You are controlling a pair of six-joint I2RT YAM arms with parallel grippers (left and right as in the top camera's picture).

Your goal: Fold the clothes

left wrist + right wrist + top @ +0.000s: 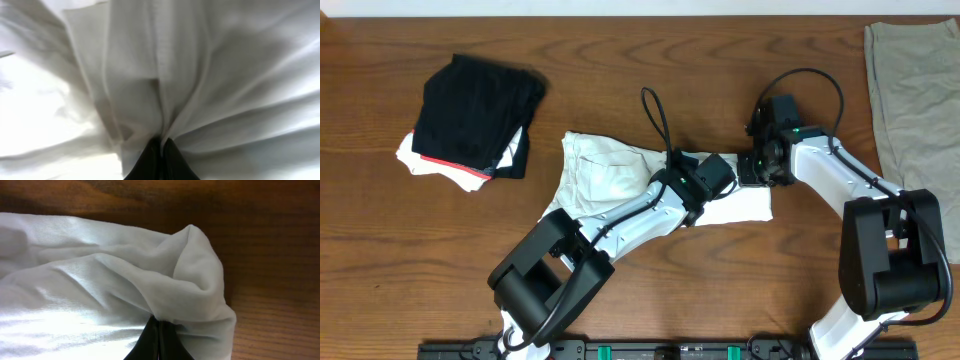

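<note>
The white T-shirt [603, 170] lies bunched at the middle of the bench [620, 60], between the black garment [475, 115] and the olive cloth [910, 90]. The left jaws are closed on a pinch of its fabric near the middle, and the right jaws are closed on its right-hand edge, just beside them. With both grips so near each other, the fold likely goes best if they lift together, low and level, with the cloth taut so no layer slips.
</note>
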